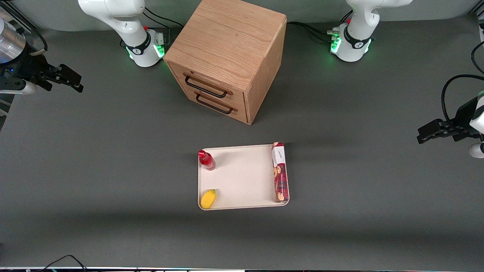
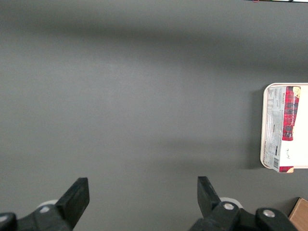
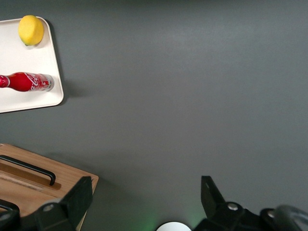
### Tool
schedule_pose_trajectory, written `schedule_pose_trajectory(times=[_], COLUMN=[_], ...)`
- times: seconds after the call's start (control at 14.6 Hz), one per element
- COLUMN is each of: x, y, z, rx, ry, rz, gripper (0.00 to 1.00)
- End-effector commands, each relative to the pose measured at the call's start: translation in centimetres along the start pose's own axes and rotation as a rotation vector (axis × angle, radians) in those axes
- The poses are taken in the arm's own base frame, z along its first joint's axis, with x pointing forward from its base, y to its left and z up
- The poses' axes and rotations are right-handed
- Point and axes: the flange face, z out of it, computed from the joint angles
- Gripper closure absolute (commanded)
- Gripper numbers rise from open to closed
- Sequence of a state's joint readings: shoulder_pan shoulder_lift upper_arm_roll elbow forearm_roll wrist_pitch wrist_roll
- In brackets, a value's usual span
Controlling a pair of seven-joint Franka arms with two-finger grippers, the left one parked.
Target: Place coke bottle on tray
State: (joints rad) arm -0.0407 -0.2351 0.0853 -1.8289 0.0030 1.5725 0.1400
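The small red coke bottle (image 1: 207, 160) stands upright on the cream-white tray (image 1: 245, 177), in the tray's corner nearest the working arm and the cabinet. It also shows in the right wrist view (image 3: 26, 82), on the tray (image 3: 29, 57). My right gripper (image 1: 77, 84) hangs high toward the working arm's end of the table, well away from the tray. It is open and empty (image 3: 147, 185), with only bare mat between its fingers.
A yellow lemon (image 1: 208, 199) lies on the tray's corner nearest the front camera. A long dark-red cookie box (image 1: 280, 172) lies along the tray's edge toward the parked arm. A wooden two-drawer cabinet (image 1: 227, 56) stands farther from the camera, drawers shut.
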Motion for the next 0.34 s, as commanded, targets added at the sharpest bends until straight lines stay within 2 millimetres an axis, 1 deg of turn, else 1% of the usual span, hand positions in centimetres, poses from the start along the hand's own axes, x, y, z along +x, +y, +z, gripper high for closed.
schedule_pose_trajectory(times=[0.0, 0.27], x=[-0.6, 1.8], y=[-0.7, -1.0], z=[-1.4, -2.6], rx=[0.033, 0.042], ry=[0.035, 0.003], rz=[-0.012, -0.018], gripper=[0.00, 0.00])
